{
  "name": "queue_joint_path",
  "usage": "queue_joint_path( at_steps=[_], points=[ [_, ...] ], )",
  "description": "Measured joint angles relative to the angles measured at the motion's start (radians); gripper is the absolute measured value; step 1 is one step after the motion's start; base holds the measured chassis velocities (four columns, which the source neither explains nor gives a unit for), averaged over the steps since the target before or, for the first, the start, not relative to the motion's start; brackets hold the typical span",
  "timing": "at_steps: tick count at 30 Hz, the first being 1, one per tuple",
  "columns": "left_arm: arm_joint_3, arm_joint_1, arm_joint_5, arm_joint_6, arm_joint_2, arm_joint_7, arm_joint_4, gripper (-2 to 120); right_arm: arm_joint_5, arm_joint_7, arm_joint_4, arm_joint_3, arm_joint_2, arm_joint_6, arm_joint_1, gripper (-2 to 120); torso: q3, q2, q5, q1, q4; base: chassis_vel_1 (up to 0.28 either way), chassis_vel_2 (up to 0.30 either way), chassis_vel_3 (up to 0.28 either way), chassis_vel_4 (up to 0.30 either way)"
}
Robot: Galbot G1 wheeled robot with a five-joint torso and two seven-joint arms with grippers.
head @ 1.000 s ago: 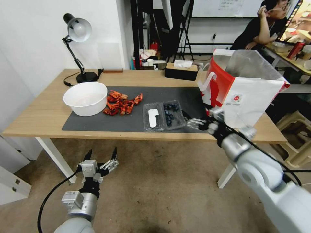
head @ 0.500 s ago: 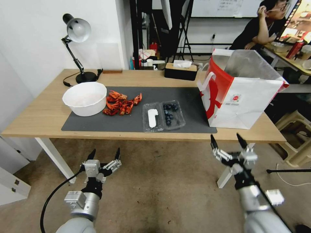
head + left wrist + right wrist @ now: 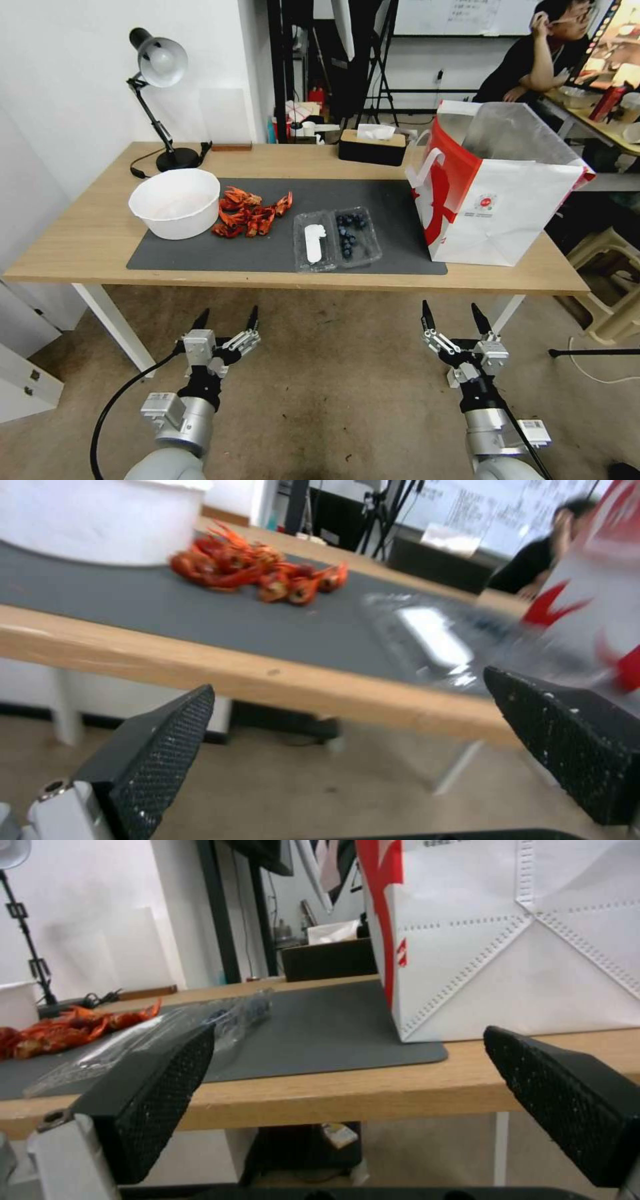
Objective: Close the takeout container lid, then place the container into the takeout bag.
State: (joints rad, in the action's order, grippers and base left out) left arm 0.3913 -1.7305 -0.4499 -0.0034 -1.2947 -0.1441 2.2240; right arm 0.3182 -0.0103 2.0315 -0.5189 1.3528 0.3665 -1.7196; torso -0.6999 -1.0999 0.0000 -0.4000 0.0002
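Note:
The takeout container (image 3: 337,239) lies flat and open on the dark mat (image 3: 280,250), blueberries in its right half; it also appears as the container (image 3: 167,1032) in the right wrist view. Its lid (image 3: 313,243), the left half with the white sticker, is seen blurred as the lid (image 3: 433,637) in the left wrist view. The takeout bag (image 3: 497,193) stands open at the table's right end, its near side being the bag (image 3: 507,945). My left gripper (image 3: 227,320) and right gripper (image 3: 453,315) both hang open below the table's front edge, holding nothing.
A white bowl (image 3: 175,202) and a heap of red crayfish (image 3: 250,213) sit left of the container. A desk lamp (image 3: 160,100) and a black tissue box (image 3: 372,147) stand at the back. The table's front edge (image 3: 287,279) is just beyond both grippers.
My right arm pulled back from beside the container and bag to below the table's front edge. The left gripper drifted slightly right. The container did not move.

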Motion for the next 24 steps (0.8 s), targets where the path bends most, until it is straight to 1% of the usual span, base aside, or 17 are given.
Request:
queue_joint_path(
  at_steps=[1, 3, 4, 6, 7, 8, 9, 11, 12, 13, 15, 16, 17, 20, 21, 23, 24],
  points=[
    [-0.017, 0.008, -0.035, 0.006, 0.007, -0.018, 0.013, 100, -0.001, -0.002, 0.002, 0.001, -0.004, -0.002, 0.000, 100, 0.000, 0.000, 0.0002, 0.000, 0.0000, 0.000, 0.000, 0.000, 0.000],
    [-0.062, 0.035, -0.192, 0.021, 0.031, -0.085, 0.071, 100, 0.001, -0.003, 0.008, 0.022, -0.032, -0.029, 0.021, 100, 0.000, 0.000, -0.0001, 0.000, -0.0007, 0.000, 0.000, 0.000, 0.000],
    [-0.062, 0.035, -0.192, 0.021, 0.031, -0.085, 0.071, 100, 0.001, -0.003, 0.008, 0.022, -0.032, -0.029, 0.021, 100, 0.000, 0.000, -0.0001, 0.000, -0.0007, 0.000, 0.000, 0.000, 0.000],
    [-0.078, 0.040, -0.285, 0.036, 0.035, -0.154, 0.121, 100, 0.008, -0.003, 0.009, 0.051, -0.056, -0.050, 0.056, 100, 0.000, 0.000, 0.0003, 0.000, 0.0004, 0.000, 0.000, 0.000, 0.000],
    [-0.091, 0.060, -0.347, 0.073, 0.035, -0.207, 0.152, 100, 0.011, -0.004, 0.012, 0.066, -0.067, -0.059, 0.066, 100, 0.000, 0.000, 0.0005, 0.000, 0.0008, 0.000, 0.000, 0.000, 0.000],
    [-0.102, 0.088, -0.411, 0.110, 0.034, -0.248, 0.175, 100, 0.011, -0.006, 0.017, 0.070, -0.070, -0.062, 0.064, 100, 0.000, 0.000, 0.0001, 0.000, 0.0004, 0.000, 0.000, 0.000, 0.000],
    [-0.102, 0.088, -0.411, 0.110, 0.034, -0.248, 0.175, 100, 0.011, -0.006, 0.017, 0.070, -0.070, -0.062, 0.064, 100, 0.000, 0.000, 0.0001, 0.000, 0.0004, 0.000, 0.000, 0.000, 0.000],
    [-0.137, 0.167, -0.549, 0.141, 0.031, -0.321, 0.198, 100, 0.011, -0.012, 0.026, 0.071, -0.071, -0.065, 0.048, 100, 0.000, 0.000, 0.0000, 0.000, -0.0004, 0.000, 0.000, 0.000, 0.000],
    [-0.150, 0.192, -0.598, 0.143, 0.029, -0.347, 0.198, 100, 0.010, -0.016, 0.030, 0.069, -0.071, -0.065, 0.040, 100, 0.000, 0.000, 0.0000, 0.000, -0.0005, 0.000, 0.000, 0.000, 0.000],
    [-0.150, 0.192, -0.598, 0.143, 0.029, -0.347, 0.198, 100, 0.010, -0.016, 0.030, 0.069, -0.071, -0.065, 0.040, 100, 0.000, 0.000, 0.0000, 0.000, -0.0005, 0.000, 0.000, 0.000, 0.000],
    [-0.181, 0.262, -0.717, 0.126, 0.021, -0.411, 0.180, 100, 0.008, -0.021, 0.038, 0.064, -0.072, -0.067, 0.027, 100, 0.000, 0.000, 0.0001, 0.000, -0.0002, 0.000, 0.000, 0.000, 0.000],
    [-0.181, 0.262, -0.717, 0.126, 0.021, -0.411, 0.180, 100, 0.008, -0.021, 0.038, 0.064, -0.072, -0.067, 0.027, 100, 0.000, 0.000, 0.0001, 0.000, -0.0002, 0.000, 0.000, 0.000, 0.000],
    [-0.195, 0.292, -0.754, 0.110, 0.019, -0.428, 0.161, 100, 0.006, -0.022, 0.040, 0.062, -0.072, -0.068, 0.021, 100, 0.000, 0.000, -0.0001, 0.000, -0.0004, 0.000, 0.000, 0.000, 0.000],
    [-0.228, 0.369, -0.824, 0.064, 0.015, -0.446, 0.104, 100, -0.003, -0.024, 0.042, 0.061, -0.070, -0.069, 0.010, 100, 0.000, 0.000, 0.0000, 0.000, -0.0001, 0.000, 0.000, 0.000, 0.000],
    [-0.228, 0.369, -0.824, 0.064, 0.015, -0.446, 0.104, 100, -0.003, -0.024, 0.042, 0.061, -0.070, -0.069, 0.010, 100, 0.000, 0.000, 0.0000, 0.000, -0.0001, 0.000, 0.000, 0.000, 0.000],
    [-0.261, 0.425, -0.849, 0.024, 0.010, -0.449, 0.057, 100, -0.010, -0.025, 0.041, 0.061, -0.066, -0.070, 0.007, 100, 0.000, 0.000, 0.0000, 0.000, -0.0001, 0.000, 0.000, 0.000, 0.000],
    [-0.261, 0.425, -0.849, 0.024, 0.010, -0.449, 0.057, 100, -0.010, -0.025, 0.041, 0.061, -0.066, -0.070, 0.007, 100, 0.000, 0.000, 0.0000, 0.000, -0.0001, 0.000, 0.000, 0.000, 0.000]
  ],
)
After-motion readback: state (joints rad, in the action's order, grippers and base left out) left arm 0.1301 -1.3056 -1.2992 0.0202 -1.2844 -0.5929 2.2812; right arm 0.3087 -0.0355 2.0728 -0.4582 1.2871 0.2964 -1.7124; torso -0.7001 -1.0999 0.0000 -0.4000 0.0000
